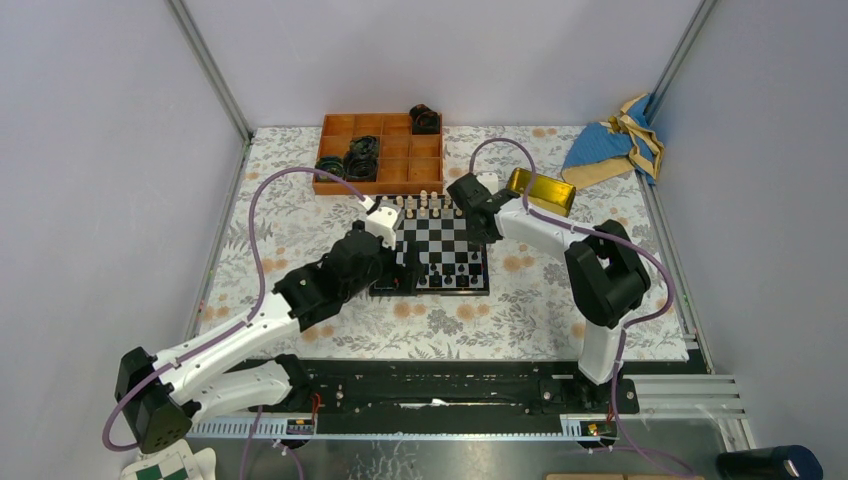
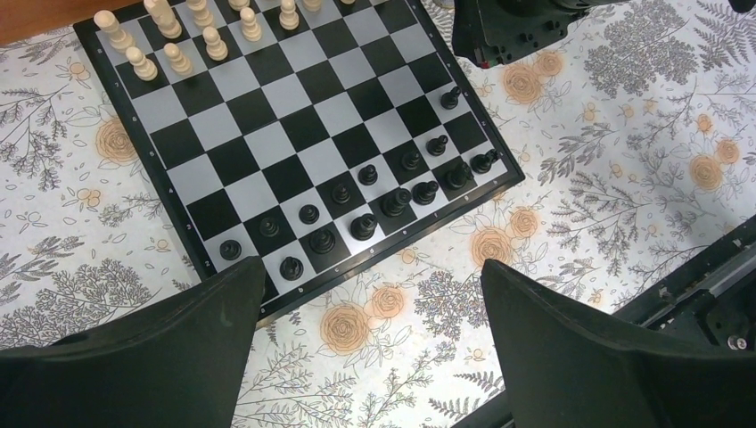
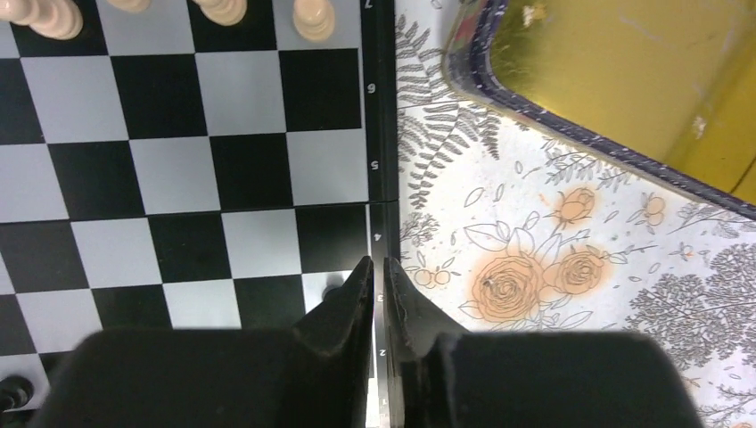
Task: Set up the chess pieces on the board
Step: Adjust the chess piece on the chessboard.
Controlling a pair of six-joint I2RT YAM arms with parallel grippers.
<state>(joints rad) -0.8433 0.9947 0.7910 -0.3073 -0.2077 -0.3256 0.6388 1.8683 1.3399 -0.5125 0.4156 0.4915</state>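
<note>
Table: a flowered tablecloth (image 1: 300, 200) covers the surface in front of your two arms.
Board: the board (image 1: 447, 232) of black and silvery checks lies flat at the middle of the cloth, between your two grippers.
Black chess pieces: most of the black chess pieces (image 2: 395, 202) stand upright in the two rows of squares nearest your arms.
Lone black piece: a lone black piece (image 3: 332, 290) stands apart from those rows. It sits on a silvery square in the file along the board's right edge, a little further out.
Cream chessmen: the cream chessmen (image 2: 169, 36) stand in two rows at the far edge of the board.
Your left gripper: the left gripper (image 2: 370, 267) hangs above the board's near left corner. Its fingers are spread wide and hold nothing.
Your right gripper: the right gripper (image 3: 379, 266) is at the board's right edge. Its fingers are drawn almost together, with only a thin slit over the black frame. Nothing shows between the tips. The lone black piece is just beside the left finger, and you cannot tell whether they touch.
Nearby: a gold tin (image 1: 542, 192) lies on the cloth just right of the board. An orange tray (image 1: 380, 150) holding black coiled rings (image 1: 360, 158) sits beyond the board. A blue cloth (image 1: 610, 145) lies in the far right corner.
</note>
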